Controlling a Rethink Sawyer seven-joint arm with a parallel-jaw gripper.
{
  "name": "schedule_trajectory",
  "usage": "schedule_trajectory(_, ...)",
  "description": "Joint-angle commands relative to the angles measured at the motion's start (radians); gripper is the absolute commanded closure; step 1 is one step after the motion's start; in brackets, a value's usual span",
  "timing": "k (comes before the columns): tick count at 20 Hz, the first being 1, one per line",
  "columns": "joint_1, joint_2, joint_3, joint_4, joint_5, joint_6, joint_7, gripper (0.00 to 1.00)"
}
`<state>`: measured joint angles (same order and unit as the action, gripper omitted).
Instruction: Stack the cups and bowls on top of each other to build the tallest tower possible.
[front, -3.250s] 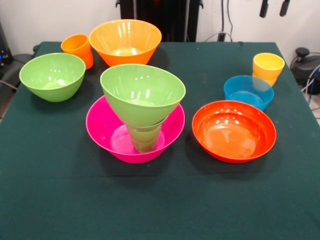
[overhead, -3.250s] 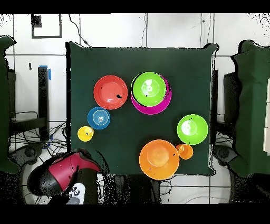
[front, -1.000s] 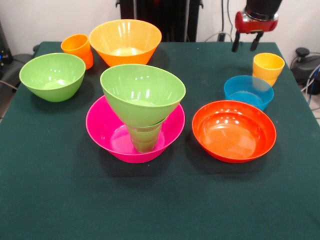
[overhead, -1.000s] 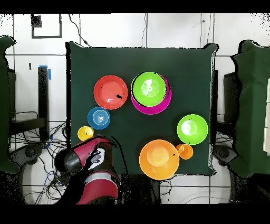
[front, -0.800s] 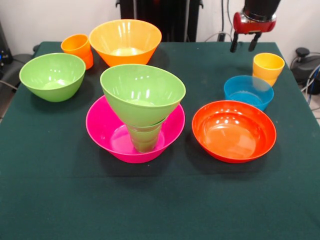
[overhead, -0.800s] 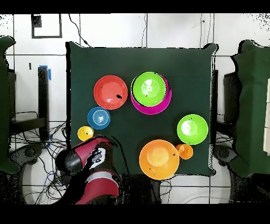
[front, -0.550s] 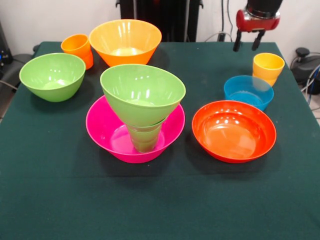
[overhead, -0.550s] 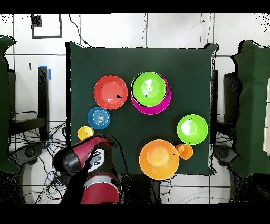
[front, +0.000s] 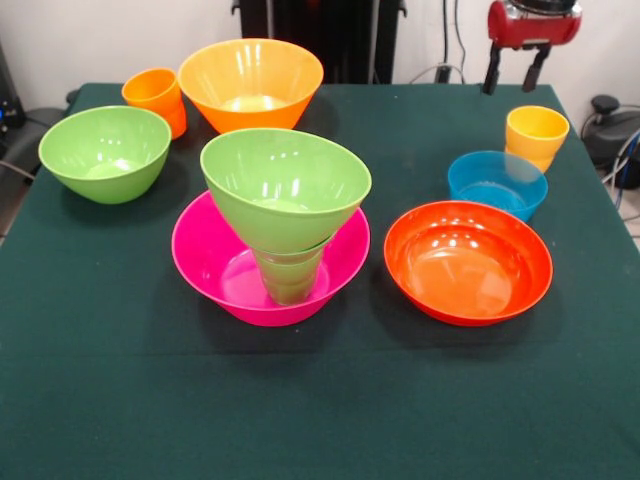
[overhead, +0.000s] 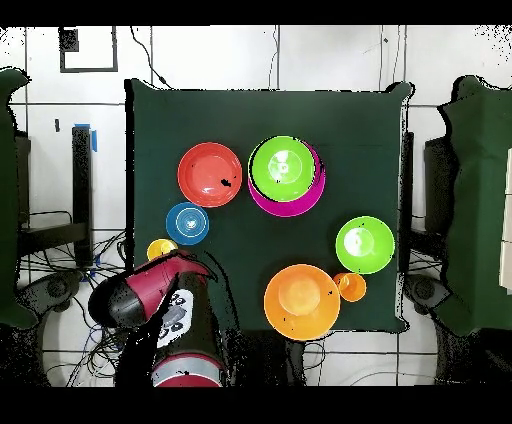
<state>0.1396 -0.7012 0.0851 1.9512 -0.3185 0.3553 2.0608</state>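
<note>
Gripper (front: 514, 72) with fingers spread, holding nothing, hovers above the yellow cup (front: 536, 136) at far right; tilted light green bowl (front: 285, 188) tops the tower in the pink bowl (front: 215, 265).

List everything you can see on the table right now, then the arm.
Pink bowl: one, table centre, base of the tower.
Green cup: one, standing in the pink bowl.
Light green bowl: one, tilted on the green cup.
Light green bowl: one, loose at the table's left.
Orange bowl: one, far side.
Orange cup: one, beside the orange bowl.
Red-orange bowl: one, right.
Blue bowl: one, behind the red-orange bowl.
Yellow cup: one, far right.
Claw: one, red and black, open above the yellow cup.
</note>
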Motion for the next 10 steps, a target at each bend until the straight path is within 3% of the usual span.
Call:
schedule_trajectory(1,-0.009,-0.015,0.092,-0.061,-0.018,0.083,-0.023,0.00)
schedule_trajectory(10,-0.070,0.043,0.143,-0.135,-0.035,0.095,-0.090,0.00)
